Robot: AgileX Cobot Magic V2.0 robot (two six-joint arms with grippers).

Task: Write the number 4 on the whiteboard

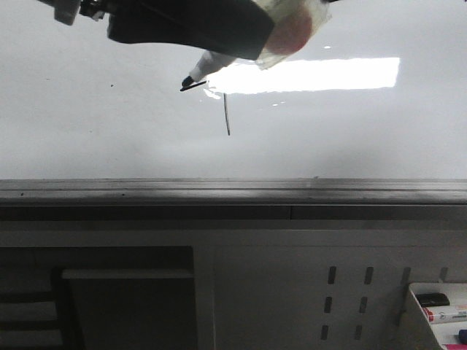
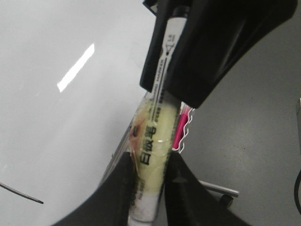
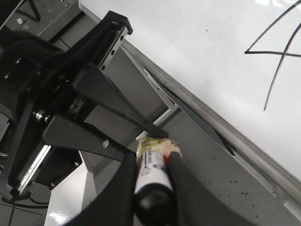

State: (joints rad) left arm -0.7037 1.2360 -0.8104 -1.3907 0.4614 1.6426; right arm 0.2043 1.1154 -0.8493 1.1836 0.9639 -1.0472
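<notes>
- My left gripper (image 2: pixel 149 176) is clamped on a whiteboard marker (image 2: pixel 153 155); my right gripper (image 3: pixel 153 176) grips the same marker (image 3: pixel 151 176).
- On the whiteboard (image 1: pixel 87 131), the number 4 (image 3: pixel 275 52) sits upper centre in the front view, partly hidden.
- Slant, crossbar and vertical look drawn; I judge only lifting away remains.

Front view faces the whiteboard (image 1: pixel 87 131) squarely; both wrist views look along it obliquely (close in)
</notes>
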